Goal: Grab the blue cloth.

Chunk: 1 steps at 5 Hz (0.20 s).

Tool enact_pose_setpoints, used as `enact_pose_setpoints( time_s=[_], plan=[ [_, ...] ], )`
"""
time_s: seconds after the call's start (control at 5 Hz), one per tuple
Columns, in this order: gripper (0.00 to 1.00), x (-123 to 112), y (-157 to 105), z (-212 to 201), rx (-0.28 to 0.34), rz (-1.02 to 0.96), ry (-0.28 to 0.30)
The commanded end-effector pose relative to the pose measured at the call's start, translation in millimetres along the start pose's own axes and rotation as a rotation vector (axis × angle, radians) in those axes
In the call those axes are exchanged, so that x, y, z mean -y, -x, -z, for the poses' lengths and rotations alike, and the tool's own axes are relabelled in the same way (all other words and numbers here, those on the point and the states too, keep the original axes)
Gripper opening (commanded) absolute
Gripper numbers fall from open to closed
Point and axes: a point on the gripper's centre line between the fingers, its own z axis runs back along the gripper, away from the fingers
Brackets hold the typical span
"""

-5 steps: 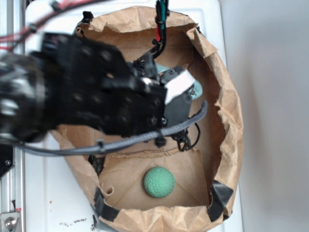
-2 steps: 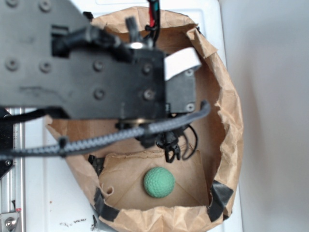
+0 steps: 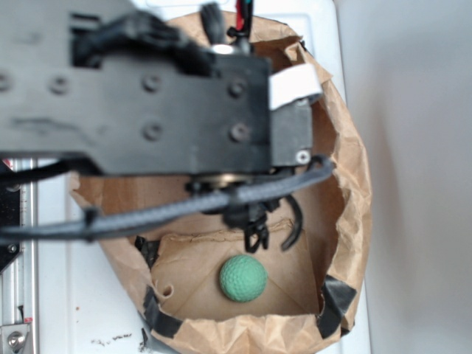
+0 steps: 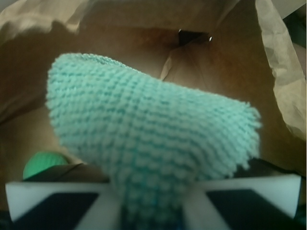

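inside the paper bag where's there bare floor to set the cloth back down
Bare floor shows on both sides of the green ball, out to the paper bag walls. The upper half is crowded: the arm hides it, its claw clamping the blue cloth.

Gripper (image 4: 152, 203) fingers (image 4: 98, 203) clamped on blue cloth (image 4: 148, 139).

You are looking down on a white desk (image 3: 81, 302) with a few dark specks near its lower edge, a metal rail (image 3: 22, 251) along its left side, and a plain pale grey surface (image 3: 420, 177) stretching away to the right.
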Motion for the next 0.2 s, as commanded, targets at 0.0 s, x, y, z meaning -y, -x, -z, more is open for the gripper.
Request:
enact_pose_setpoints(
  time_s=[0.0],
  plan=[
    [0.00,-5.2,-12.1,-32.1,0.107,0.025,0.025]
  ],
)
